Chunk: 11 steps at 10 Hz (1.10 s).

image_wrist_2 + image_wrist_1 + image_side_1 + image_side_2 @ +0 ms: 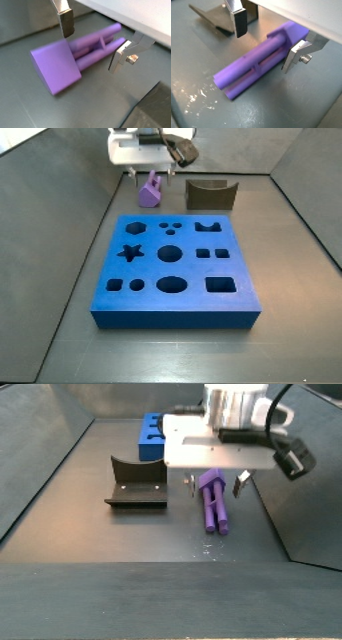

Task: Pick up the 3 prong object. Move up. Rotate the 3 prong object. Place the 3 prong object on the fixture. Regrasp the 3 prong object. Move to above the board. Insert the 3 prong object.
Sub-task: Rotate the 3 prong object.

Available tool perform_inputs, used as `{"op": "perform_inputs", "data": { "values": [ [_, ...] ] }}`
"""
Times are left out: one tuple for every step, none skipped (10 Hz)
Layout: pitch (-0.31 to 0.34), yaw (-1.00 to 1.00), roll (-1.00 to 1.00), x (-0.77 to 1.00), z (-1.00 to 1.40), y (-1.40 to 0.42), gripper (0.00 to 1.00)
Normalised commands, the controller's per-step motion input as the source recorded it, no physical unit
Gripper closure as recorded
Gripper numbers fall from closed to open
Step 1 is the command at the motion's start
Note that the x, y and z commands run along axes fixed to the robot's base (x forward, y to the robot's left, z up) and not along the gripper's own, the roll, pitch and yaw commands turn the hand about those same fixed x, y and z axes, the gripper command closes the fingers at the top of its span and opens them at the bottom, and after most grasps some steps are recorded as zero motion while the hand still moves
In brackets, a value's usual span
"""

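In both wrist views the gripper (264, 42) hangs low over the 3 prong object (258, 62), its fingers (239, 22) spread wide, one on each flank, neither touching the purple plastic. The piece lies flat on the grey floor (291, 105), prongs pointing away from the board.

The likely fault is an off-centre close — the plates straddle the piece about its middle, but one pad may meet it first and swivel or tip it. A loose grip could also let the long body sag on the lift.

In a side view the fixture (138, 484) sits at about 9 o'clock of the piece, near but apart; the board (155, 434) lies beyond, toward 11 o'clock. A side wall (310, 514) rises at 3 o'clock — little room there, more toward 6 o'clock.
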Motion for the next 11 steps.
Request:
{"op": "perform_inputs", "data": {
  "values": [
    [0.073, -0.03, 0.04, -0.02, 1.00, 0.01, 0.00],
    [0.077, -0.03, 0.05, -0.02, 1.00, 0.01, 0.00],
    [0.075, -0.02, 0.06, -0.03, 1.00, 0.01, 0.00],
    [0.074, -0.02, 0.08, -0.03, 0.98, 0.01, 0.00],
    [0.073, -0.02, 0.09, -0.03, 0.84, 0.01, 0.00],
    [0.070, -0.01, 0.11, -0.03, 0.65, 0.00, 0.00],
    [0.000, 1.00, 0.00, 0.00, 0.00, 0.00, 0.00],
    [0.000, 1.00, 0.00, 0.00, -0.14, -0.01, 0.00],
    [0.000, 1.00, 0.00, 0.01, -0.24, 0.00, 0.00],
    [-0.001, 1.00, 0.00, 0.03, -0.22, 0.00, 0.00],
    [-0.005, 1.00, 0.00, 0.04, -0.10, 0.00, 0.00]
  ]
}}
